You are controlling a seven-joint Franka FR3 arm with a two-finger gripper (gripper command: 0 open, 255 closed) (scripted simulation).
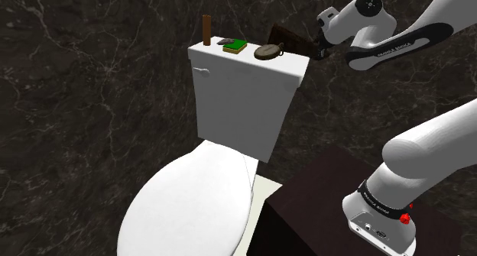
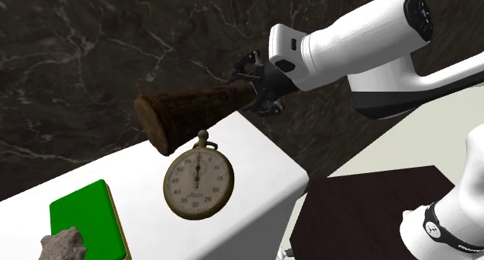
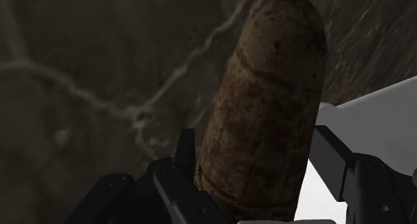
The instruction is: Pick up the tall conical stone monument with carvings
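The monument point(image 2: 190, 112) is a brown, weathered, tapering stone. It lies nearly level over the back corner of the white toilet tank lid point(image 2: 256, 161), wide base pointing away from the hand. My black gripper point(image 2: 260, 88) is shut on its narrow end. In the wrist view the stone point(image 3: 267, 102) stands clasped between the two fingers point(image 3: 182, 156). In the shoulder view the stone point(image 1: 287, 39) shows dark at the lid's far right, next to the gripper point(image 1: 315, 45). I cannot tell whether it touches the lid.
A brass pocket watch point(image 2: 198, 181), a green book point(image 2: 84, 218) and a grey rock point(image 2: 63, 247) lie on the lid. A brown upright post point(image 1: 206, 30) stands at its far left. Dark marble wall point(image 1: 92, 79) behind; toilet seat point(image 1: 191, 201) and dark stand point(image 1: 321, 209) below.
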